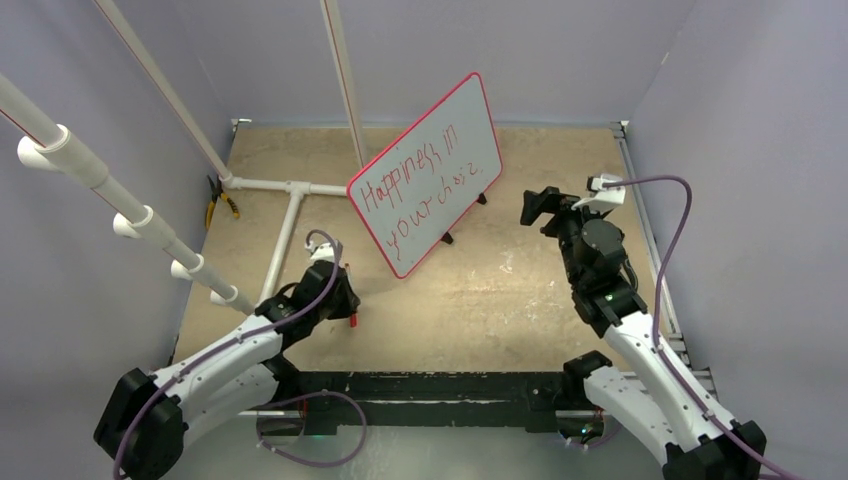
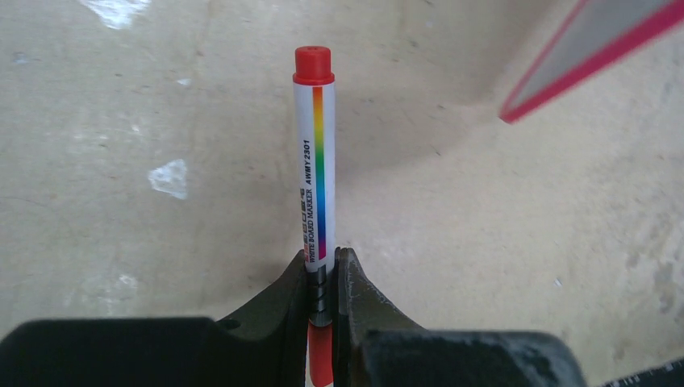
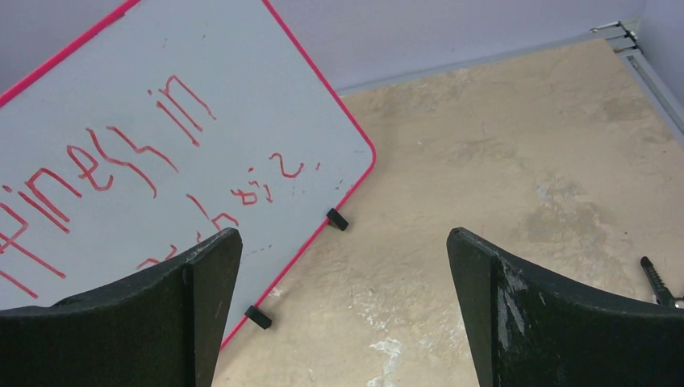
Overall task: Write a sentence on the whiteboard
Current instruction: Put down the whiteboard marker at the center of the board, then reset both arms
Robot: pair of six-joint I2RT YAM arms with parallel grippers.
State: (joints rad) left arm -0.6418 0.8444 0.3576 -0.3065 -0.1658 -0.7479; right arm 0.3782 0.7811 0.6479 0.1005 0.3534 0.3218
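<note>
My left hand (image 2: 323,260) clamps a red whiteboard marker (image 2: 314,161); my right hand (image 3: 343,235) gapes empty near the whiteboard (image 3: 266,105). The sentence (image 1: 425,195) looks written; next I'd lay the marker down

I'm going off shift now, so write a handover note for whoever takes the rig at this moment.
Left gripper: shut on the red whiteboard marker, low near the table, apart from the whiteboard.
Right gripper: open, empty, facing the whiteboard.
Whiteboard: propped up on its black feet, mid-table.
Done: the sentence, two red lines, "Happiness in your" plus an unclear last word.
Left: check that word and finish it if incomplete.
</note>
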